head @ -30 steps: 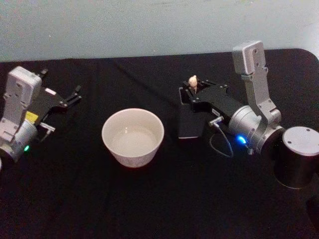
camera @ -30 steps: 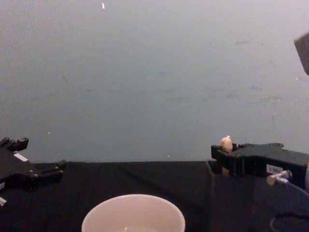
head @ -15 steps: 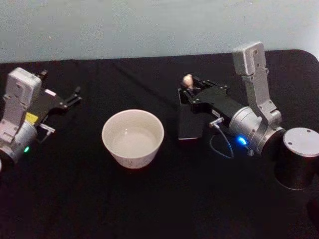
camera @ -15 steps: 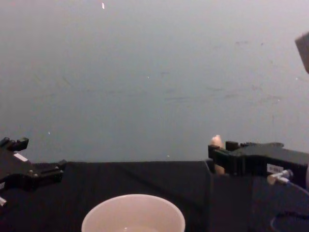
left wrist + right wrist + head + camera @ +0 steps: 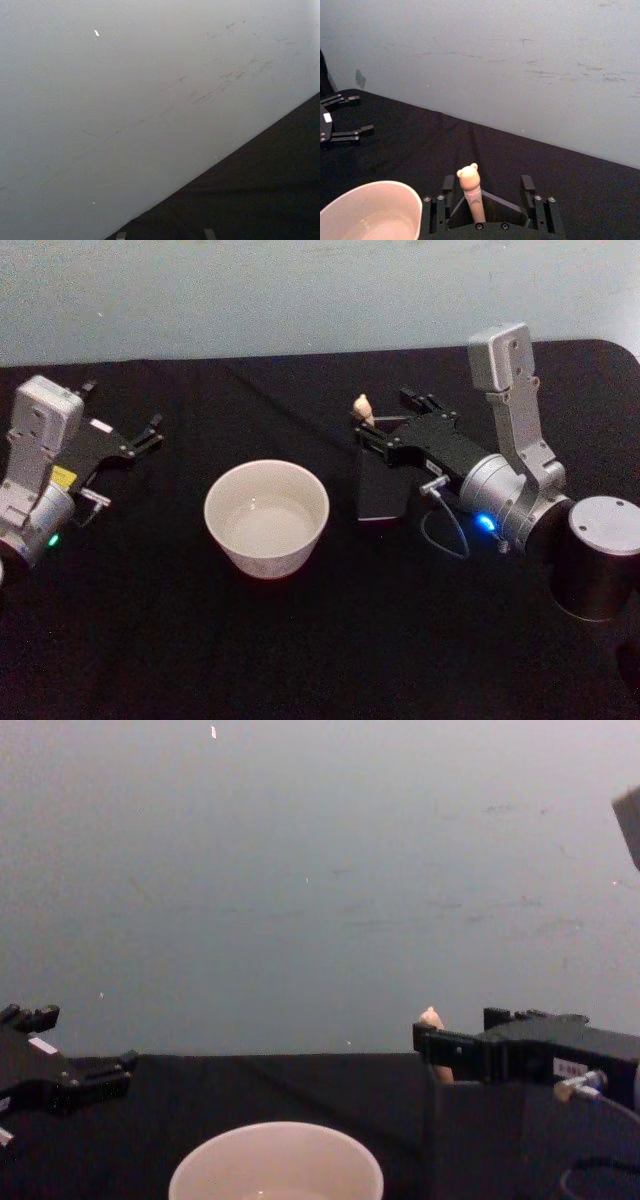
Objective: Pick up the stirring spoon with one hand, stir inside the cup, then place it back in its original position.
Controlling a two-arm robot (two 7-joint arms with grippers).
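Black tabletop (image 5: 300,640); hand (image 5: 485,192) open, probably, around stirring spoon (image 5: 471,192).

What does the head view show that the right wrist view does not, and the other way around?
Head view alone: the right gripper's silver wrist, the dark holder box seen from above, and the left arm's grey camera block.

Right wrist view alone: the spoon's bear-shaped tip and pale band, standing between the two open fingers.

Both: the spoon, the cup with its pale inside, the left gripper parked apart on the black table, and the pale wall.
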